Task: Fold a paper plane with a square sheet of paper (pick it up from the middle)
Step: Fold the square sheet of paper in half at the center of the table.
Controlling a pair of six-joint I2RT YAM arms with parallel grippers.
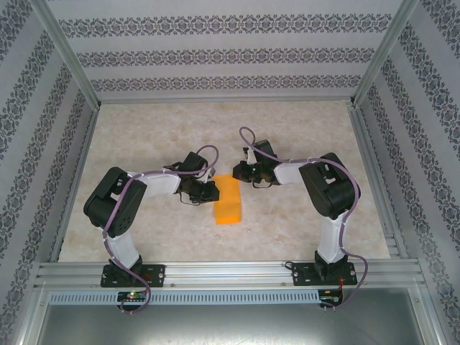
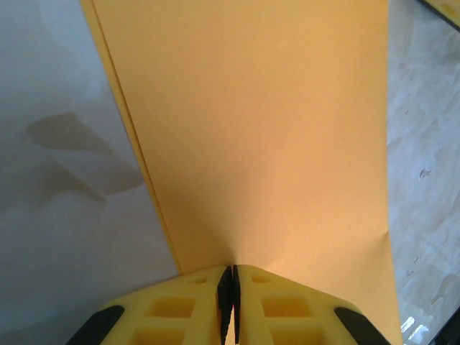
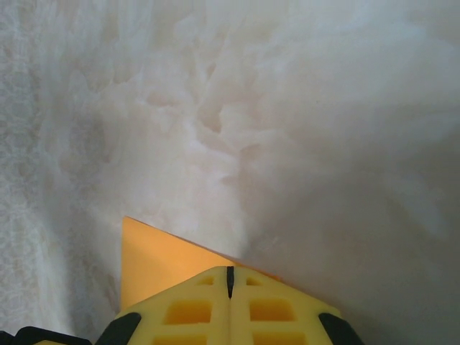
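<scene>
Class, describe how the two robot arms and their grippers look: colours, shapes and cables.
The left arm and right arm share white links, bulky black joint housings and black bases bolted to an aluminium rail. A thin purple cable loops along each. The left gripper and right gripper have yellow moulded fingers with rectangular pockets and black corners.

2 white-black arms (image 1: 154, 181) — purple cables (image 1: 209, 152), yellow grippers (image 2: 228, 272)
</scene>
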